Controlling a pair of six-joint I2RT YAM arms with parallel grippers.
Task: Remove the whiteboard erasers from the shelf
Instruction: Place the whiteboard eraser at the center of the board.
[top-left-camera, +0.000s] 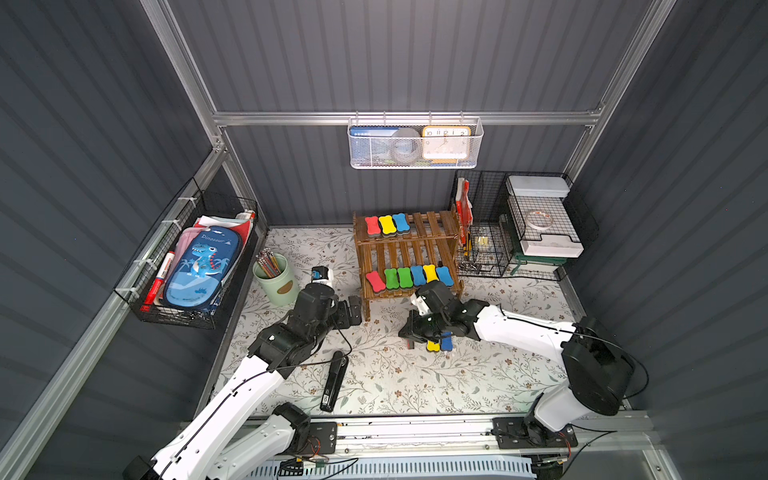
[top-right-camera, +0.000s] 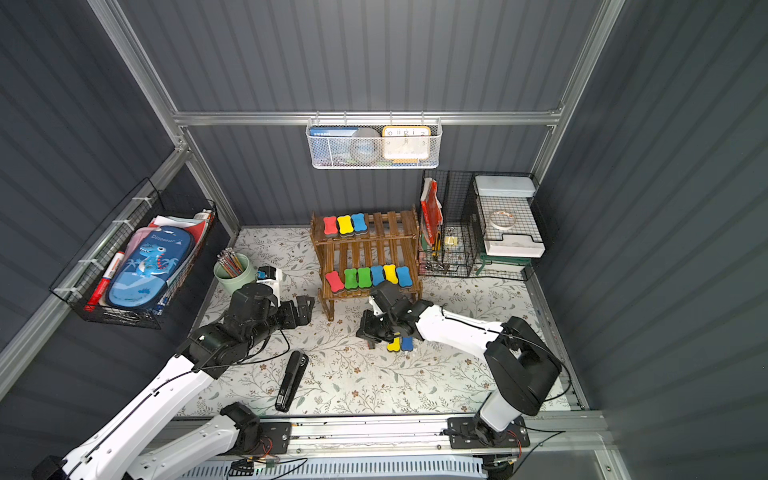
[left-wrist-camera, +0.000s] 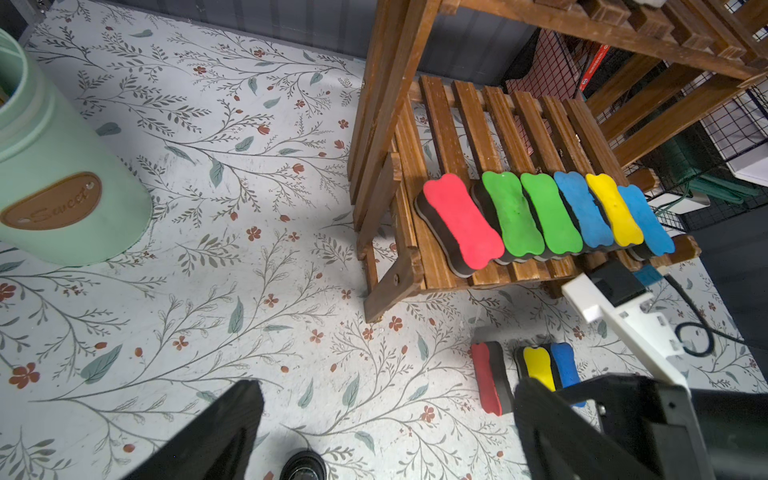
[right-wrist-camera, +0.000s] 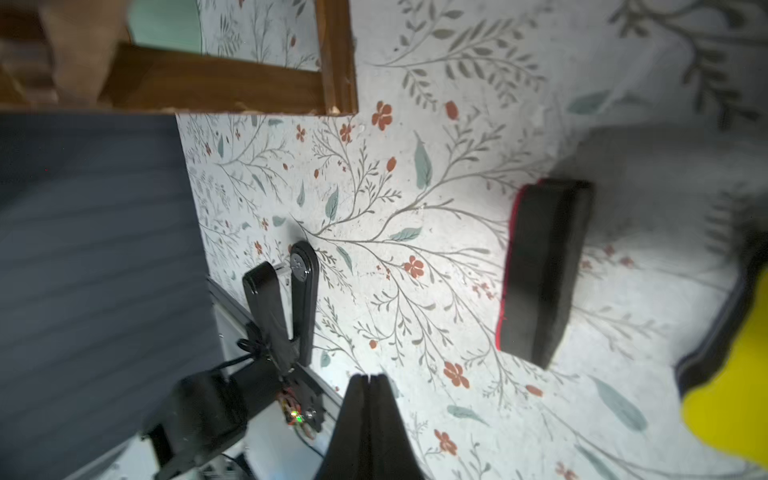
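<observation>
**Table** (top-left-camera: 415, 374): white covering printed with grey-green sprigs and small red flowers.

**Room:** dark grey ribbed wall panels (top-left-camera: 374, 62) on three sides, set in an aluminium frame (top-left-camera: 399, 118).

**Shelf** (top-left-camera: 432, 226): two-tier stepped rack of dark-stained brown wooden slats, standing on the table against the back wall.

**Whiteboard erasers:** bone-shaped foam pads with dark felt bases.
- Three (red, yellow, blue) (top-left-camera: 387, 224) lie on the shelf's upper tier.
- Six (red, green, green, blue, yellow, blue) (top-left-camera: 405, 277) lie in a row on its lower tier.
- Three are off the shelf, on the table just in front of it. The red eraser (left-wrist-camera: 490, 382) stands on its long edge; the yellow eraser (left-wrist-camera: 538, 368) and blue eraser (left-wrist-camera: 563, 361) touch each other.

**Right gripper** (right-wrist-camera: 368, 382): fingers pressed together with nothing between them, low in front of the shelf beside the red eraser.

**Left gripper** (left-wrist-camera: 386, 395): fingers spread wide, near the shelf's front corner leg.

**Sundries:**
- A black wire-mesh organiser (top-left-camera: 523, 224) stands just beside the shelf.
- A mint-green pencil cup (top-left-camera: 276, 282) stands near the shelf's opposite side.
- A black stapler (top-left-camera: 334, 382) lies well in front of the shelf.
- A white mesh basket (top-left-camera: 415, 143) holding a clock hangs above the shelf.
</observation>
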